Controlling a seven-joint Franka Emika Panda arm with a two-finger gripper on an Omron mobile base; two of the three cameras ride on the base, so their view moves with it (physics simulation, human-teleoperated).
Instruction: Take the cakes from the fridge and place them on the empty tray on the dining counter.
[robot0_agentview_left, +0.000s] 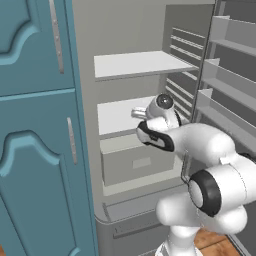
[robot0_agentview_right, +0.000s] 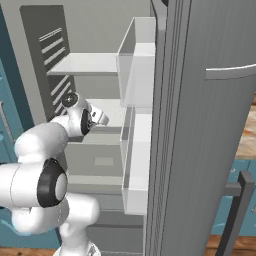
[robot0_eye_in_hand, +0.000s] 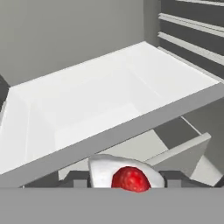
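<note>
Holding a cake (robot0_eye_in_hand: 127, 175) between the fingers at the bottom centre of the hand view, the tool (robot0_eye_in_hand: 127, 181) is closed on it as far as I am judging: the white wedge with its red top is sitting right between the two dark tips. In the left base view the tool (robot0_agentview_left: 140, 114) is reaching in over the middle shelf (robot0_agentview_left: 122, 116) of the fridge (robot0_agentview_left: 130, 30), centre of frame. For this step I am wanting a straight, level pull-back, keeping the wedge clear of the shelf's front edge and of the open door's bins (robot0_agentview_right: 136, 65) at the middle of the right base view. The grip itself is cut off by the frame's lower edge, so I am not seeing the contact. I am not making out the second cake anywhere.
</note>
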